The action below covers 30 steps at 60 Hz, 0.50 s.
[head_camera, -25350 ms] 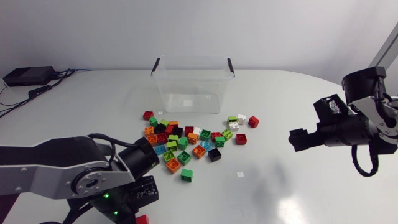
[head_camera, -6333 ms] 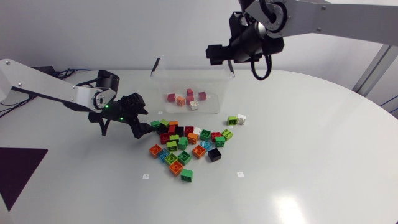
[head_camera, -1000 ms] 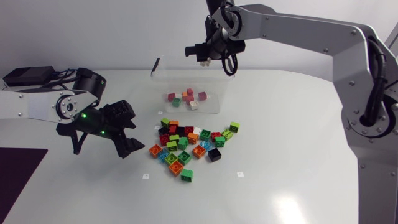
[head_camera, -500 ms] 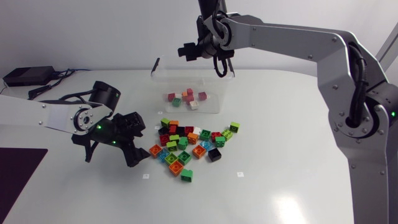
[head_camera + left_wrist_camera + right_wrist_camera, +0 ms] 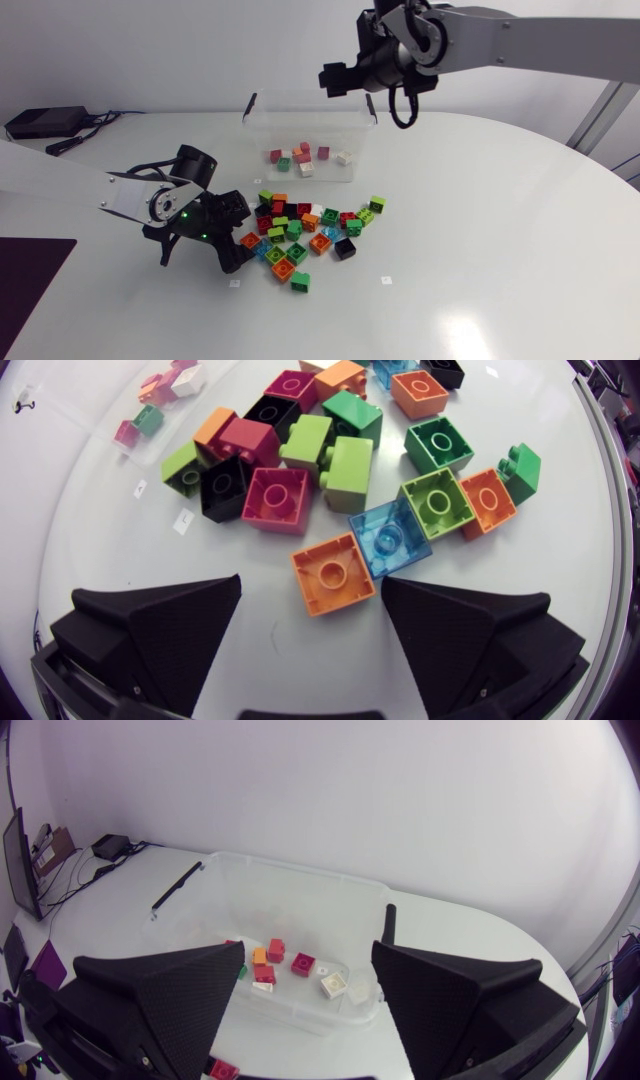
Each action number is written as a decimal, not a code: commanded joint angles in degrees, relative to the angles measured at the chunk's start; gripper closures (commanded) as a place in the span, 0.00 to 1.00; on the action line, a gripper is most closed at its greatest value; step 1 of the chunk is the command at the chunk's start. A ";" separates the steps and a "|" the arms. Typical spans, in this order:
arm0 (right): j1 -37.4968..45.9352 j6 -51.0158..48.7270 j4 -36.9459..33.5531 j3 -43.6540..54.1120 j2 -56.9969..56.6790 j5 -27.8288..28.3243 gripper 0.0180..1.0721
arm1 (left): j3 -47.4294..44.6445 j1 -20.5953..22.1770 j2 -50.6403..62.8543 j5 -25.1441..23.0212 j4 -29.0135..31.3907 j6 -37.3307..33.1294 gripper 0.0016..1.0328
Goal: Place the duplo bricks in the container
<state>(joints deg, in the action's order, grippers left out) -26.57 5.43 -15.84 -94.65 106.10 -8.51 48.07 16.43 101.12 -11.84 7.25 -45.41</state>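
Container: clear plastic box, open top, black clip at each end, upright at table's far side. Inside, loose bricks on floor: red, green, pink, orange, white.
Brick pile: on table just before container. Green, red, orange, black, mostly hollow underside up.
Orange brick at pile's edge, touching translucent blue brick.

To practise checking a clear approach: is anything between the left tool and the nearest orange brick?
Nothing visible does. The left tool is open, and the orange brick already lies partly between its fingertips. A clear blue brick touches the orange one on its far side only.
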 commanded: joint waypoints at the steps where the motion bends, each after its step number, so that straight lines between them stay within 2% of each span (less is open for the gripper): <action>1: 1.08 -0.86 1.77 8.17 -4.68 0.95 0.12 | 1.23 0.19 1.36 0.41 -0.92 1.02 0.05; 10: 2.84 -0.95 3.71 17.57 -10.66 3.15 0.12 | 1.41 0.27 1.89 0.41 -2.24 1.20 0.08; 19: 3.98 -1.39 4.85 26.18 -15.84 5.00 0.12 | 2.20 0.19 2.41 0.41 -2.24 1.20 0.15; 25: 4.42 -1.74 5.29 31.19 -18.13 5.96 0.12 | 2.37 0.63 2.94 0.32 -2.24 1.20 0.27; 30: 4.59 -1.74 5.02 34.01 -18.74 6.58 0.12 | 2.29 0.98 2.94 0.32 -2.24 1.37 0.43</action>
<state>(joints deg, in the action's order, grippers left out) -22.37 4.38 -11.33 -63.94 88.66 -2.57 49.23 16.75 102.61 -11.49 5.39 -44.99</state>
